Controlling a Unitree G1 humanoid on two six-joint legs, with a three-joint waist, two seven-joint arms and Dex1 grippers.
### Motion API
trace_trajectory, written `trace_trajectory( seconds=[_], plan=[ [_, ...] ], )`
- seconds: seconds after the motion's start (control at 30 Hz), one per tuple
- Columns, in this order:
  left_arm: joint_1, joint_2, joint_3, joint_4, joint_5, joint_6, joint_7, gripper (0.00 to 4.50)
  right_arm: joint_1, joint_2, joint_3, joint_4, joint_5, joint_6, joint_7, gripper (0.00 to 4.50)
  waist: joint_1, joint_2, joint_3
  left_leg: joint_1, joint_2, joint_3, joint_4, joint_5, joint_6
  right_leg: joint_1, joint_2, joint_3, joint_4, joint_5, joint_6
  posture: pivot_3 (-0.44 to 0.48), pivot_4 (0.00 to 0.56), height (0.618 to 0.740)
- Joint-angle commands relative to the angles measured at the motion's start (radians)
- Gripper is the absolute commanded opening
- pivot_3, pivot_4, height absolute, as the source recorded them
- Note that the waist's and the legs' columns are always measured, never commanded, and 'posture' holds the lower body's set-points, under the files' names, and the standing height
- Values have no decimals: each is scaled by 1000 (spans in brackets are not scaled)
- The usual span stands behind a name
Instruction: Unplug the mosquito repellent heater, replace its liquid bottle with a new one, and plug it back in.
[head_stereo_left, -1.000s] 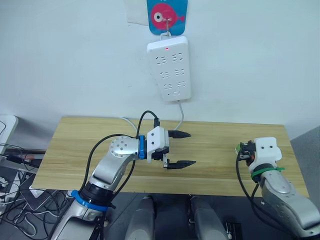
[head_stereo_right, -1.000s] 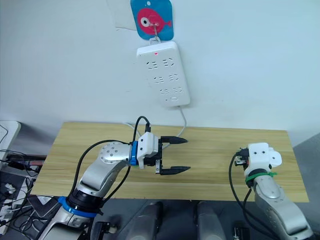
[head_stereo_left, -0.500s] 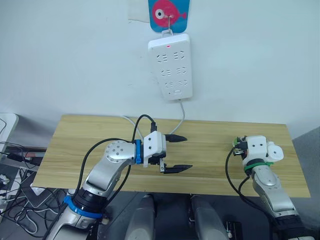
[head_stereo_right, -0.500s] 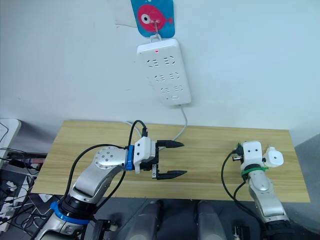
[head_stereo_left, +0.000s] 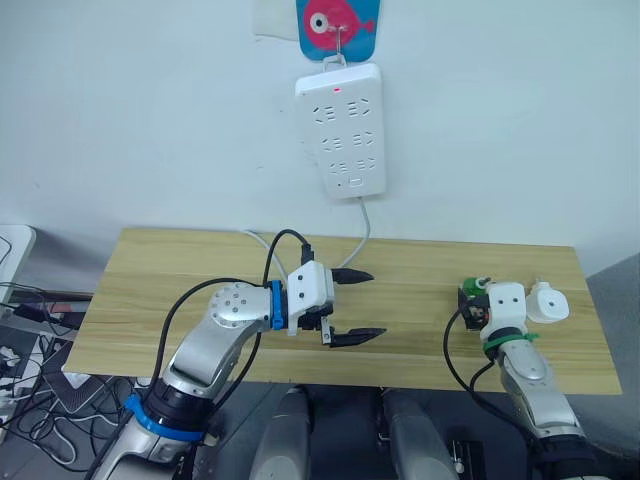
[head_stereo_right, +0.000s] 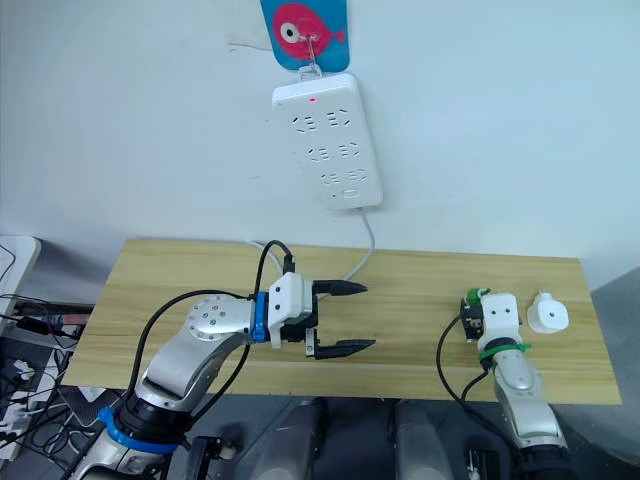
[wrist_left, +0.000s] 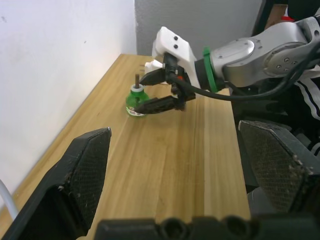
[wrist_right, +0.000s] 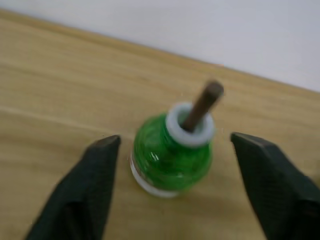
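Now the right gripper (wrist_left: 159, 90) hovers at the desk (head_stereo_left: 180, 290) with its fingers (wrist_right: 82, 190) spread wide on either side of a green liquid bottle (wrist_right: 172, 152), not touching it. Just beside it the mosquito repellent heater (head_stereo_left: 547, 301) lies on the desk. Meanwhile the left gripper (head_stereo_left: 358, 304) hangs mid-desk, fingers wide apart and empty.

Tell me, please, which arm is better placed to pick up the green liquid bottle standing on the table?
The right. The right gripper is open with a finger on either side of the green bottle, which stands upright with its wick up. The left gripper is open over the table's middle, well away.
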Motion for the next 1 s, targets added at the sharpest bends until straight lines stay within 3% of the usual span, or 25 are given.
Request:
trace_trajectory(
  seconds=[0.03,0.27,0.47,0.7,0.83,1.0],
  plan=[
    [29,-4,18,-70,-18,21,39,4500,63,-3,-23,-102,-9,30,21,4472,0,0,1,0,0,0,0,0,0,0,-1,0,0,0,0,240,369,740],
    [212,-43,156,-204,-92,70,206,4500,290,-20,-55,-602,128,374,86,4472,4,3,3,-1,2,-6,-1,0,0,-1,-4,0,-1,0,0,279,356,740],
    [454,-40,298,-275,-60,6,317,4500,230,-129,-7,-843,272,602,241,4472,19,4,3,-1,3,-6,-1,0,-1,-1,-3,1,-3,0,0,318,339,740],
    [707,-155,383,-210,17,-207,450,4500,-47,-248,101,-821,384,672,492,4472,69,3,3,-7,2,-6,-1,0,-1,-1,-3,-3,-15,1,3,359,327,740],
    [721,-223,387,-90,81,-348,518,4500,-234,-279,111,-755,446,706,604,4472,112,3,3,-9,0,-5,-1,0,0,-1,-3,-4,-18,2,4,360,328,740],
    [651,-262,351,94,152,-467,560,4500,-335,-346,131,-736,488,716,748,4472,168,3,3,-10,-1,-5,-1,-1,1,0,0,-5,-20,2,4,352,329,740]
  ],
)
